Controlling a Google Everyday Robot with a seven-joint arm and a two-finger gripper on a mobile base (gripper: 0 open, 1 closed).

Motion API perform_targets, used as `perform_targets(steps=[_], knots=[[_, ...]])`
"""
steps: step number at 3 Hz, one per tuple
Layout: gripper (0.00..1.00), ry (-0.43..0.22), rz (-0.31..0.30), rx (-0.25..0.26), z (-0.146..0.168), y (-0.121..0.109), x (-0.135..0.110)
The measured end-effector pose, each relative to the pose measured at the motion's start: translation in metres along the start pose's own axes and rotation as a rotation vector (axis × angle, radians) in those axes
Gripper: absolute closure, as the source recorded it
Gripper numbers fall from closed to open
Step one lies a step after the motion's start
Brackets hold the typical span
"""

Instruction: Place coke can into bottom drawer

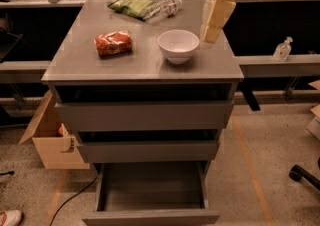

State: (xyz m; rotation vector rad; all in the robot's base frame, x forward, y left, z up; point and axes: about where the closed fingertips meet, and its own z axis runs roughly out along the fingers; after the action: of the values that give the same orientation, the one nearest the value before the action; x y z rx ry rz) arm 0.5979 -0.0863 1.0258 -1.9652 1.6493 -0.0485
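The coke can lies on its side on the left part of the grey cabinet top, red-orange with white lettering. The bottom drawer is pulled out, and its grey interior holds nothing. My gripper hangs over the right rear part of the cabinet top, just right of the white bowl and well right of the can. It holds nothing that I can see.
A white bowl stands right of the can. A green snack bag and a clear plastic bottle lie at the back. A cardboard box sits on the floor at left. A spray bottle stands on a ledge at right.
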Motion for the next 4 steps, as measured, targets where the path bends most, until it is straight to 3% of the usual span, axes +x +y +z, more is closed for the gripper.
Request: perform_targets(steps=[2, 3, 4], knots=[[0.00, 0.119, -0.071, -0.095, 0.048, -0.029, -0.030], [0.00, 0.158, -0.045, -0.133, 0.106, -0.049, -0.049], [0.00, 0.143, -0.040, -0.127, 0.120, -0.057, -0.055]])
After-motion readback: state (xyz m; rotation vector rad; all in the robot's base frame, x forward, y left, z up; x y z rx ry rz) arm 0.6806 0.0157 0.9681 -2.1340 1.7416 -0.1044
